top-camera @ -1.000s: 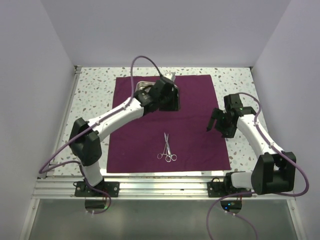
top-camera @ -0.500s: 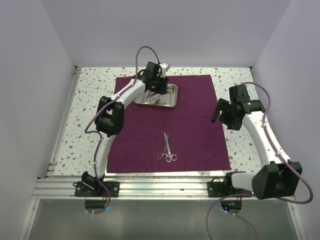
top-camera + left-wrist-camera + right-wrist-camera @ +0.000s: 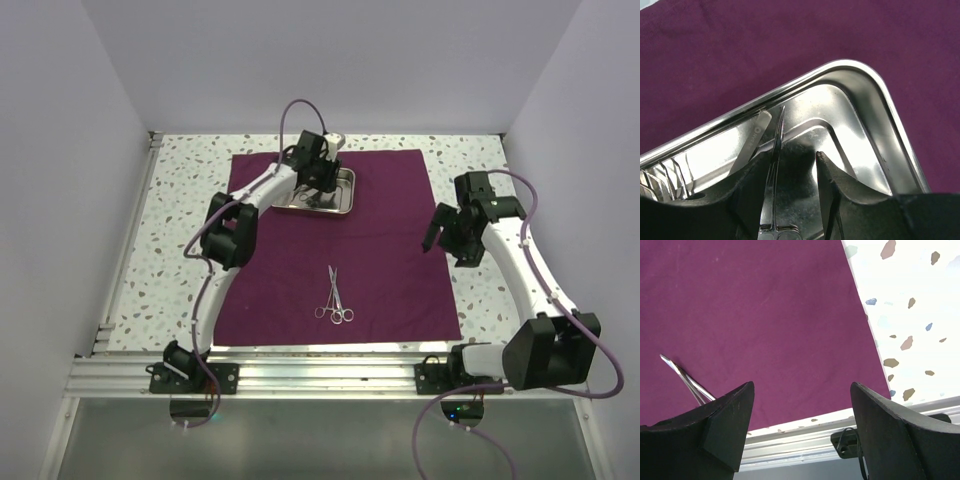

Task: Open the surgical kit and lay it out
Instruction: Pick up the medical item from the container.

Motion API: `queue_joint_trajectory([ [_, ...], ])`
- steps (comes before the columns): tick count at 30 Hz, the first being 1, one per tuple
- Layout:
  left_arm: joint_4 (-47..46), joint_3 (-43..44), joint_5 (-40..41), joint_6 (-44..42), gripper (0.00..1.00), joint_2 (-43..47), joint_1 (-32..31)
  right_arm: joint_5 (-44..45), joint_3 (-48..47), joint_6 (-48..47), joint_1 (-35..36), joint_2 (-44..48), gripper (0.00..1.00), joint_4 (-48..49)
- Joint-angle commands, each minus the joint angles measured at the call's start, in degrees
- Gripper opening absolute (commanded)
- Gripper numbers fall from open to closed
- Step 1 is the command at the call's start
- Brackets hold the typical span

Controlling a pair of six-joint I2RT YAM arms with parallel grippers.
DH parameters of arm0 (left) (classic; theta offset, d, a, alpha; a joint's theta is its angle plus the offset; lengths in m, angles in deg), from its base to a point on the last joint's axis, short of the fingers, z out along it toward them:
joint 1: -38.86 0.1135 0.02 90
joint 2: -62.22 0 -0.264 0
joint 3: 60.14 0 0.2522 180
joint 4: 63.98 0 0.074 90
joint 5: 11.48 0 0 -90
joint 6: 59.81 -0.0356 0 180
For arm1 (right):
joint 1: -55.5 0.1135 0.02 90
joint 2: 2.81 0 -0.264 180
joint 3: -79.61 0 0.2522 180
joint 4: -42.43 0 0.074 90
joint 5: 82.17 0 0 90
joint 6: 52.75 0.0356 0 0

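Cloth: the dark purple cloth wrap (image 3: 390, 270) lies opened out flat on the speckled white surface (image 3: 180, 230) ahead of you.
Tray: the shallow rectangular shiny steel tray (image 3: 346, 200) sits on the cloth near its far edge.
Left end effector: your left end effector (image 3: 791, 157) is down inside the tray, close to one rounded corner. Its fingers are partly open and closing, clamping nothing yet.
Between its fingers: a slender silvery steel instrument (image 3: 776, 145) lies on the tray floor in the gap, nearer one finger than the other. From this angle you cannot tell whether it is forceps or scissors.
Tweezers: a flat, round-ended silvery strip (image 3: 752, 142), which looks like tweezers, lies just beside that instrument on the side toward the tray wall.
Scissors: the small silvery scissors (image 3: 333, 295) lie out of the tray on the bare cloth, toward its near edge. The tips point away from you and the ring handles toward you.
Right end effector: your right end effector (image 3: 800, 390) hangs above the cloth's right edge, well apart from the tray. Its fingers are spread wide, released and empty.
Right wrist view: you look down on the cloth's near right corner, with the scissor tips showing at the left.
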Motion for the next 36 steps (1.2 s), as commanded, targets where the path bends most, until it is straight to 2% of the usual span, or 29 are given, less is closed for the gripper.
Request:
queue_joint_trajectory([
  [1, -1.16, 2.90, 2.02, -1.17, 0.47, -2.74, 0.35, 0.67, -2.52, 1.05, -0.25, -0.65, 0.81, -1.52],
  [4, -0.10, 6.06, 3.07, -1.08, 0.47, -5.47, 0.62, 1.11, -2.17, 1.05, -0.16, -0.65, 0.81, -1.95],
  [9, -1.25, 5.63, 2.55, -0.56, 0.43, -6.00, 1.06, 1.46, -1.81, 0.88, -0.25, -0.47, 0.81, -2.13],
  [13, 1.56, 5.45, 2.63, -0.56, 0.41, -8.19, 1.06, 1.28, -1.99, 0.79, -0.16, -1.09, 0.81, -1.78],
  [19, 7.27, 1.59, 6.50, -0.03, 0.30, -9.96, 1.14, 0.58, -1.20, 0.88, -0.33, -1.44, 0.81, -0.73],
  [26, 11.31, 2.64, 10.55, -0.73, 0.31, -10.74, 1.06, -0.39, -0.85, 0.88, -0.25, -1.61, 0.81, 0.15],
  [30, 11.23, -1.40, 10.55, -1.96, 0.31, -9.08, 0.18, -0.39, -1.11, 0.44, -0.25, -1.61, 0.81, 0.33],
  [36, 14.83, -0.26, 14.14, -1.61, 0.22, -9.87, -0.35, -0.92, -0.58, -0.09, -0.25, -1.70, 0.81, 0.85],
])
